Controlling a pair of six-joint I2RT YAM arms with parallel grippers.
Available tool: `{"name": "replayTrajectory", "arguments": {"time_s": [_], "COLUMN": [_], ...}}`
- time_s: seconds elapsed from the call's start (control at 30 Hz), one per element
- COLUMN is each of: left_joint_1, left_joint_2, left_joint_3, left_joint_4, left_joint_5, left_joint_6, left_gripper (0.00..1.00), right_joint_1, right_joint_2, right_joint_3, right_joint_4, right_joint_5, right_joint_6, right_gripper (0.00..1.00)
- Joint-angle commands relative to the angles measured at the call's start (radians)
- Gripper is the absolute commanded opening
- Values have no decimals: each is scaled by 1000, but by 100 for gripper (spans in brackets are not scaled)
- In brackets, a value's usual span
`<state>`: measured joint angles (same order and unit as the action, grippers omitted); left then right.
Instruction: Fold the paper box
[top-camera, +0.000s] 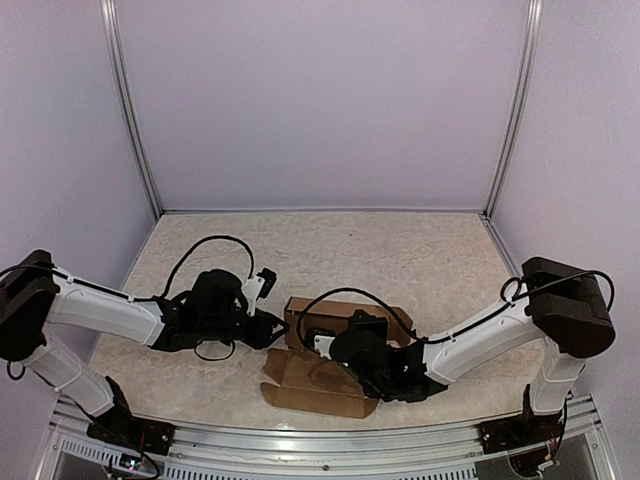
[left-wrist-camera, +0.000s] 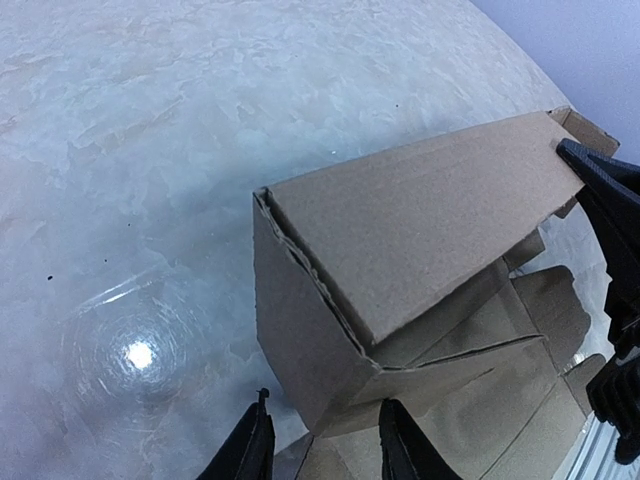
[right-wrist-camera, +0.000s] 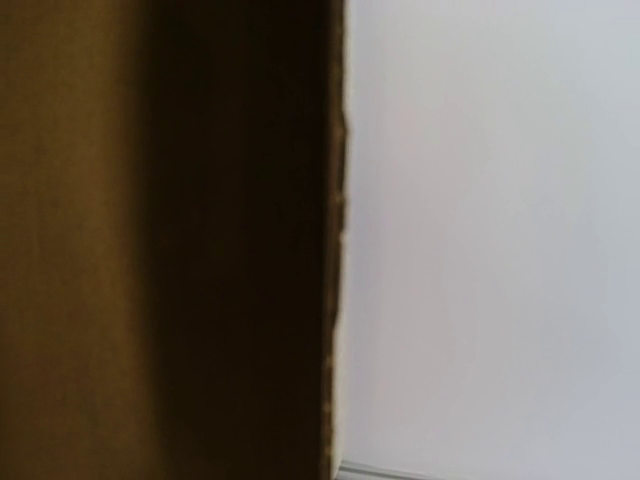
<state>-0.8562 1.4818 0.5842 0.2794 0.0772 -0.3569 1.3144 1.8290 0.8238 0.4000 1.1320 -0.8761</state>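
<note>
near rim: the paper box (top-camera: 305, 385) sits centre-front on the tabletop (top-camera: 420, 250), with its flat flap pointing at the near edge, so there's not much room there.
right hand (top-camera: 345, 348): closed up and pressed onto the box's middle. Its own camera shows cardboard and pale wall.
left hand (left-wrist-camera: 323, 440): partly open, fingers (left-wrist-camera: 255, 450) astride the box's left-end corner, not clearly pinching it.
handling: looks light, with stiff panels that bend at the creases. Probably best taken by the flap edges — it'd likely skid if shoved.
far side: plenty of bare tabletop behind, and the walls (top-camera: 320, 100) are well apart.

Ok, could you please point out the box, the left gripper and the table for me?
box (left-wrist-camera: 420, 220), left wrist view, on its top panel.
left gripper (left-wrist-camera: 323, 408), left wrist view, midway between its fingertips.
table (left-wrist-camera: 150, 150), left wrist view, on bare surface.
</note>
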Motion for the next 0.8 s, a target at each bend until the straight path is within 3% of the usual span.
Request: {"name": "replayTrajectory", "arguments": {"time_s": [0.0,0.33,0.77], "left_joint_1": [-19,-46,-59], "left_joint_2": [-27,-79,-21], "left_joint_3": [-11,-11,-5], "left_joint_4": [-22,-63,-37], "left_joint_5": [-30,-74,-115], "left_joint_6": [16,29,35], "left_gripper": [35,38,37], "right_joint_1": [17,17,20], "right_joint_2": [-24,-40,-36], "right_joint_3": [24,76,143], "right_joint_4": [7,-153,-337], "right_joint_5": [30,17,0], "right_joint_6": [-5,96,225], "right_gripper": [0,0,0]}}
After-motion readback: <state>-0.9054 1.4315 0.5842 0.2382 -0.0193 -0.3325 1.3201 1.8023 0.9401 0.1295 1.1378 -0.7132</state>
